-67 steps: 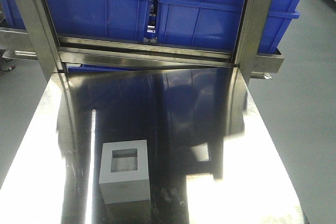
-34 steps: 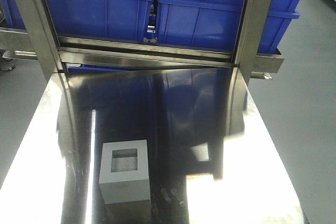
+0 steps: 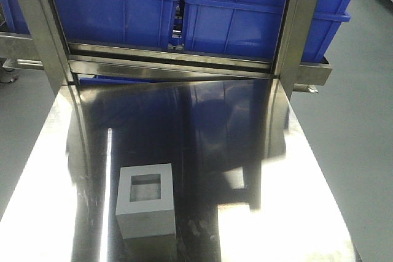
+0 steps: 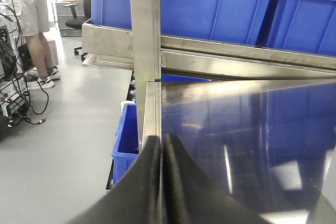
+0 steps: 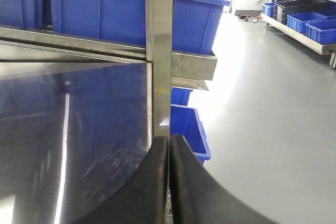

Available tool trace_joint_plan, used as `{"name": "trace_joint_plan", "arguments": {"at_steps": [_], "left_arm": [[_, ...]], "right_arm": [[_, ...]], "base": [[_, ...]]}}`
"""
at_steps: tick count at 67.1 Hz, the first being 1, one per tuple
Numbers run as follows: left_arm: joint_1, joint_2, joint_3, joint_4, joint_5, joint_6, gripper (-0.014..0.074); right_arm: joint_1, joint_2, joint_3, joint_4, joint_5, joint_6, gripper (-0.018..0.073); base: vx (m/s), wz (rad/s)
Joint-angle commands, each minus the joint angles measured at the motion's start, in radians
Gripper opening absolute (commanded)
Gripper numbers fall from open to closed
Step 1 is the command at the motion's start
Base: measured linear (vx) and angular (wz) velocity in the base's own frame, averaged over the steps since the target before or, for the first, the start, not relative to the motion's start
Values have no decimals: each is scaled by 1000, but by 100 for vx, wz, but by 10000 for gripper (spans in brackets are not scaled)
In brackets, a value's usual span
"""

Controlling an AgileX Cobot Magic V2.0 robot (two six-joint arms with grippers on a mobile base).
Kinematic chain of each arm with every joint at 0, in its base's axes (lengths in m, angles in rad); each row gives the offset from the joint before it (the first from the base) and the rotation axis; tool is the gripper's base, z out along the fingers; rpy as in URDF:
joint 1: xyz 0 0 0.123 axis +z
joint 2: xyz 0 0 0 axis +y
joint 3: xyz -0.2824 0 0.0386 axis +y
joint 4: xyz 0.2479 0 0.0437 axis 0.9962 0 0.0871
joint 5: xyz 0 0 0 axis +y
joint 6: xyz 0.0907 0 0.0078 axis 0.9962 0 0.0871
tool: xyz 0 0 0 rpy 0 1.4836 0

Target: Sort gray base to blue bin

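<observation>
Gray base [image 3: 146,200] sits recess-up on the steel surface [image 3: 245,139], near the front and left of centre, apart from both side edges. Open steel lies between it and the blue bin [image 3: 258,16] on the rack [image 3: 172,65] behind. Left claw [image 4: 161,145] and right claw [image 5: 169,145] are pressed together, holding nothing, each over a side edge.

A mirror-bright stainless steel table [image 3: 215,145] has two steel uprights [image 3: 38,26] at its far corners. Off its left side a person in shorts [image 4: 26,14] stands near an office chair [image 4: 79,22]. Off its right side a small blue crate [image 5: 190,129] sits on the floor.
</observation>
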Motion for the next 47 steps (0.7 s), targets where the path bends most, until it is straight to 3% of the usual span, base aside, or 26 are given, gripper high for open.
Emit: {"name": "trace_joint_plan", "arguments": {"at_steps": [1, 26, 39, 47], "left_arm": [[3, -17, -12, -29, -74, -18, -7], [2, 19, -111, -57, -65, -16, -7], [2, 235, -265, -96, 2, -15, -7], [2, 390, -385, -97, 140, -1, -7]], "right_arm": [[3, -8, 5, -9, -76, -7, -5], [3, -8, 5, -9, -76, -7, -5], [3, -8, 5, -9, -76, -7, -5], [3, -8, 5, -9, -76, -7, -5]], "base": [[0, 0], [0, 0], [0, 0], [0, 0]]}}
